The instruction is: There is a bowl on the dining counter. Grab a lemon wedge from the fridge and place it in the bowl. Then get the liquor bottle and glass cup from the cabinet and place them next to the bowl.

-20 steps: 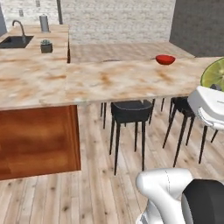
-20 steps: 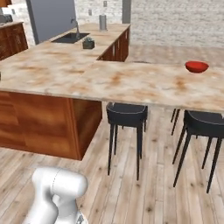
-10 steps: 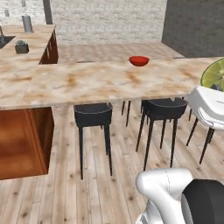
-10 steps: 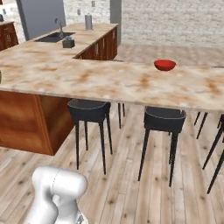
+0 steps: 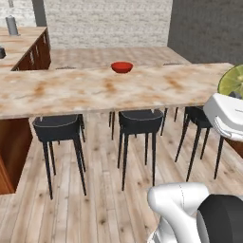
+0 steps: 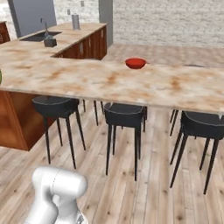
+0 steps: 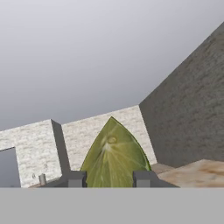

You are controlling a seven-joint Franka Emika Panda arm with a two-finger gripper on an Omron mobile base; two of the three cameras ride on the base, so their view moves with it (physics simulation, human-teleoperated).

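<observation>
A green lemon wedge (image 7: 113, 153) stands point-up between my two dark fingertips in the hand view, and my gripper (image 7: 110, 178) is shut on it. The same wedge (image 5: 231, 80) shows at the right edge of the left base view, above my white hand, held higher than the counter top. The small red bowl (image 5: 122, 67) sits on the far side of the long marble dining counter (image 5: 71, 90); from the right base view the bowl (image 6: 135, 63) lies near the middle of the counter (image 6: 87, 81). The wedge is well to the right of the bowl and apart from it.
Three black stools (image 5: 57, 128) (image 5: 140, 121) (image 5: 199, 116) stand under the counter's near edge on the wooden floor. A kitchen counter with a sink (image 6: 41, 37) and a metal canister (image 6: 75, 21) runs off at the back left. A dark wall (image 5: 209, 28) closes the right.
The whole scene has slid left in both base views, so the base has moved; the bowl now sits nearer the middle. The lemon wedge stays in my gripper.
</observation>
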